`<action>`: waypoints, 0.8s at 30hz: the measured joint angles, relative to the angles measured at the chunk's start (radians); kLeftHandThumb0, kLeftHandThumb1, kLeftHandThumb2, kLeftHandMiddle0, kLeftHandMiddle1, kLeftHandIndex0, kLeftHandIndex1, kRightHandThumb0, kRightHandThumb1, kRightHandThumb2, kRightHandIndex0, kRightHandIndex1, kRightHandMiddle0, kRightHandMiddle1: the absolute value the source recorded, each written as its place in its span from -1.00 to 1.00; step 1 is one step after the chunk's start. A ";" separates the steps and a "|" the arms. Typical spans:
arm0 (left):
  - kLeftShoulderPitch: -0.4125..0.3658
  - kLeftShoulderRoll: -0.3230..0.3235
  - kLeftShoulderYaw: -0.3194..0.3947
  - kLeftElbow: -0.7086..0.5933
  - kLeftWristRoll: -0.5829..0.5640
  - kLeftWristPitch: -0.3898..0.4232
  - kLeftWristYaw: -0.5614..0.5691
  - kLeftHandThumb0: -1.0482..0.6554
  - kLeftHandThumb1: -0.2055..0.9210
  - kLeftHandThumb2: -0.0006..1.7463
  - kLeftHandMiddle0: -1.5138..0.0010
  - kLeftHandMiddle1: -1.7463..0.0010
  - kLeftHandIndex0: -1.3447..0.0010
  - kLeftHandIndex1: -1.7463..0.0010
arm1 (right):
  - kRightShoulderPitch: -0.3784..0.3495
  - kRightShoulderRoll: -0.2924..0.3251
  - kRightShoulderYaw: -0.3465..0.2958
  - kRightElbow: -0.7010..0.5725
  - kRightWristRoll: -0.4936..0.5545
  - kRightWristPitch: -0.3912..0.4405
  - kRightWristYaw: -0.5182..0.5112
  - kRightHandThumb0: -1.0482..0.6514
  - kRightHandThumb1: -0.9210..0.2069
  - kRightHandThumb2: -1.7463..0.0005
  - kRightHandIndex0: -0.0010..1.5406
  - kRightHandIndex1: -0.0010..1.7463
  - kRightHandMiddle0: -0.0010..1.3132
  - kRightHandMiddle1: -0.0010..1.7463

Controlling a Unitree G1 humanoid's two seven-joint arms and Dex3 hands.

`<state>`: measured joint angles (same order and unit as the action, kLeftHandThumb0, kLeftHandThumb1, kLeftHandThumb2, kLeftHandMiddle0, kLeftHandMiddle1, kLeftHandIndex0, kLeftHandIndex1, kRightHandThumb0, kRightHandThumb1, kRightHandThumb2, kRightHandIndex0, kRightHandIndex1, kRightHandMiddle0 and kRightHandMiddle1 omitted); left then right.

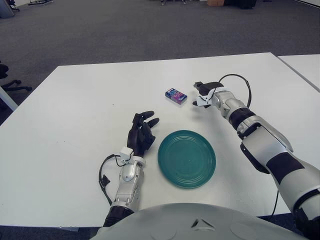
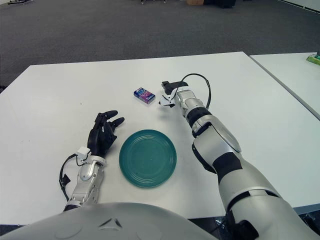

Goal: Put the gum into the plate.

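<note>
A small blue and purple gum box (image 1: 176, 96) lies flat on the white table (image 1: 70, 130), beyond the round teal plate (image 1: 186, 158). My right hand (image 1: 201, 93) hovers just to the right of the gum, a short gap away, its fingers spread and holding nothing. My left hand (image 1: 142, 131) shows just left of the plate, black fingers relaxed and pointing away from me, nothing in it.
A second white table (image 1: 305, 65) stands at the right, separated by a narrow gap. A black cable (image 1: 236, 82) loops off my right wrist. Grey carpet lies beyond the table's far edge.
</note>
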<state>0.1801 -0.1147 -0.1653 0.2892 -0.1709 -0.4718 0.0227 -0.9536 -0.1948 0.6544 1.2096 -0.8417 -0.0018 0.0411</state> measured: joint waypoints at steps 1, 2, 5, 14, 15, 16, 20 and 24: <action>0.001 0.000 -0.001 0.000 0.002 -0.001 0.000 -0.86 1.00 0.03 0.41 0.05 0.69 -0.33 | 0.000 0.005 -0.001 0.000 0.003 0.003 -0.001 -0.98 -1.00 0.15 -0.74 -0.99 -1.00 -0.59; 0.001 0.000 -0.002 -0.001 0.005 -0.002 0.000 -0.86 1.00 0.03 0.41 0.05 0.69 -0.33 | -0.001 0.010 -0.002 0.000 0.005 0.006 -0.001 -0.98 -1.00 0.15 -0.74 -0.99 -1.00 -0.59; 0.002 0.000 -0.004 -0.002 0.012 -0.005 0.000 -0.86 1.00 0.03 0.41 0.05 0.69 -0.33 | -0.002 0.022 -0.002 0.000 0.009 0.011 -0.001 -0.97 -1.00 0.16 -0.73 -0.99 -1.00 -0.58; 0.005 0.000 -0.007 -0.004 0.022 -0.012 0.001 -0.85 1.00 0.04 0.41 0.05 0.71 -0.32 | -0.018 0.068 -0.004 0.013 0.025 0.025 -0.003 -0.98 -1.00 0.15 -0.71 -0.98 -1.00 -0.50; 0.005 0.000 -0.008 -0.004 0.022 -0.012 0.001 -0.85 1.00 0.04 0.41 0.05 0.71 -0.32 | -0.020 0.072 -0.004 0.014 0.026 0.025 -0.003 -0.98 -1.00 0.14 -0.70 -0.98 -1.00 -0.49; 0.005 0.000 -0.008 -0.004 0.022 -0.013 0.001 -0.85 1.00 0.04 0.41 0.05 0.71 -0.32 | -0.021 0.077 -0.004 0.014 0.027 0.025 -0.003 -0.98 -1.00 0.14 -0.70 -0.98 -1.00 -0.48; 0.006 -0.001 -0.009 -0.004 0.022 -0.018 0.001 -0.85 1.00 0.04 0.40 0.05 0.71 -0.33 | -0.028 0.096 0.002 0.016 0.027 0.023 -0.002 -0.98 -1.00 0.14 -0.69 -0.98 -1.00 -0.46; 0.006 -0.001 -0.011 -0.004 0.022 -0.023 0.001 -0.84 1.00 0.04 0.40 0.05 0.72 -0.32 | -0.030 0.103 0.008 0.016 0.026 0.011 -0.002 -0.97 -1.00 0.15 -0.70 -0.99 -1.00 -0.45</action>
<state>0.1859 -0.1155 -0.1760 0.2853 -0.1493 -0.4949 0.0234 -0.9835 -0.0914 0.6626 1.2261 -0.8154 0.0088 0.0391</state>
